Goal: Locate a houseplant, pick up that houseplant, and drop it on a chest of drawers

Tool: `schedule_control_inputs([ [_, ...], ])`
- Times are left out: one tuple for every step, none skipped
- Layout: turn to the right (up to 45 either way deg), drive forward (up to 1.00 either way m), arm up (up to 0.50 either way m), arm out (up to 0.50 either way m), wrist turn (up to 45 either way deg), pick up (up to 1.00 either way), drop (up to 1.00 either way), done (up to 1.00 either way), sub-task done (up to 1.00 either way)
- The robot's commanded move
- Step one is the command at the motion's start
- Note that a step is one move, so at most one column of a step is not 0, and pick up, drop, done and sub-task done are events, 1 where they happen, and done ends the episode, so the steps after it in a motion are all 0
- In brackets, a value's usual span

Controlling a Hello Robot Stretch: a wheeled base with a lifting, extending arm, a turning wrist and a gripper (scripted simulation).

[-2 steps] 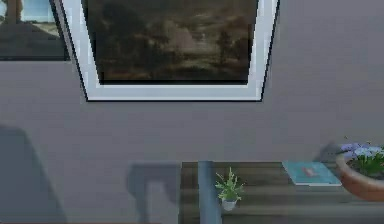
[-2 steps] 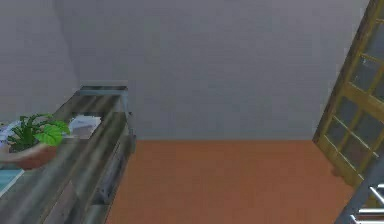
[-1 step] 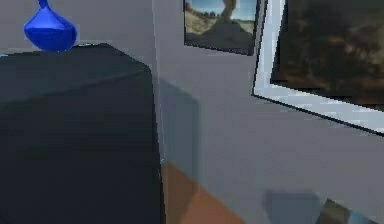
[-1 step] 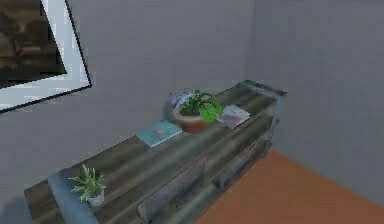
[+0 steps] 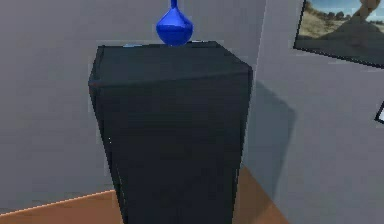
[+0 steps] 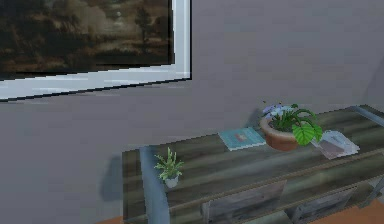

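A leafy green houseplant in a round brown pot [image 6: 287, 128] stands on the top of a long wooden sideboard [image 6: 210, 170] in the arm side view, toward its right. A smaller spiky green plant in a pale pot [image 6: 169, 168] stands near the sideboard's left end. In the forward view a tall dark cabinet [image 5: 170, 140] rises straight ahead, with a blue vase [image 5: 173, 28] on its top at the back.
A teal book [image 6: 241, 138] lies left of the big plant and papers [image 6: 336, 145] lie to its right. A large framed picture [image 6: 90, 40] hangs above the sideboard. Another framed picture [image 5: 345, 30] hangs on the wall right of the dark cabinet. Wooden floor [image 5: 70, 210] shows beside the cabinet's base.
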Motion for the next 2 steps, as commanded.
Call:
schedule_control_inputs([
  [0.0,0.00,0.50,0.00,0.0,0.00,0.00,0.00,0.00],
  [0.0,0.00,0.28,0.00,0.0,0.00,0.00,0.00,0.00],
])
